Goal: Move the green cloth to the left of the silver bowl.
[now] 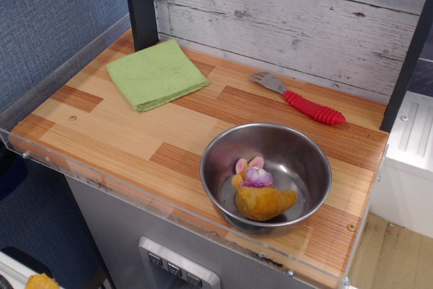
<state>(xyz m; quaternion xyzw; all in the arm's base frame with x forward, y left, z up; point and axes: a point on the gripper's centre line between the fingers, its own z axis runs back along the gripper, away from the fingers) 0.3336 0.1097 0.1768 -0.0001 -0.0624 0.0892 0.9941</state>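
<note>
The green cloth (156, 74) lies flat and folded on the wooden tabletop at the back left. The silver bowl (266, 176) stands at the front right, well apart from the cloth. Inside the bowl lies a small orange stuffed toy with pink and purple parts (261, 194). Only dark parts of the arm show at the top edge, by the black post (142, 6) behind the cloth. The gripper's fingers are out of view.
A fork with a red handle (301, 100) lies at the back right near the plank wall. A clear acrylic rim (81, 167) runs along the table's front and left edges. A black post (406, 65) stands at the right edge.
</note>
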